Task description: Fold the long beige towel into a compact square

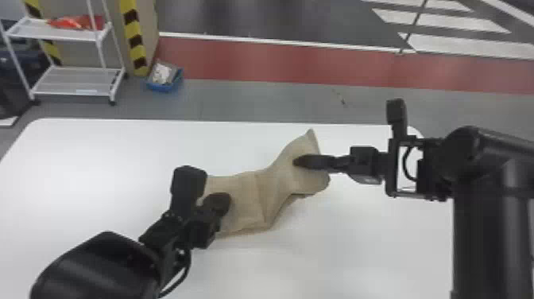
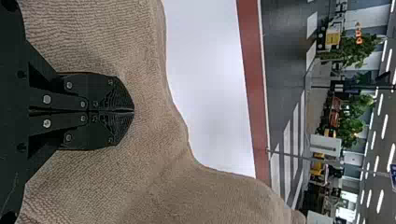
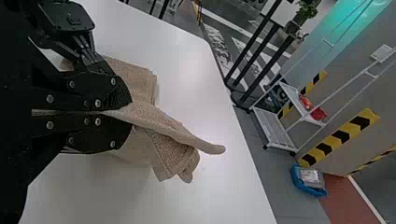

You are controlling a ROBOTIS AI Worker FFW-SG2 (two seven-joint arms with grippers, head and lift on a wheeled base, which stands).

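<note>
In the head view my left gripper [image 1: 220, 202] is over the left part of the beige towel [image 1: 248, 195]. My right gripper [image 1: 302, 161] holds the towel's right part, which rises into a pointed corner near the table's far side. The left wrist view has my left gripper [image 2: 132, 111] with both fingers together in front of the towel [image 2: 159, 186]; no cloth is visible between them. Seen from the right wrist, my right gripper [image 3: 129, 110] is shut on a pinched ridge of the towel [image 3: 170, 133], whose loose layers hang past the fingertips.
A white table [image 1: 99, 151] lies under the towel, its rounded far corners in view. Past its far edge stand a white wheeled shelf rack [image 1: 75, 79] and a blue bin [image 1: 163, 81] on the floor, beside a pillar with yellow and black stripes.
</note>
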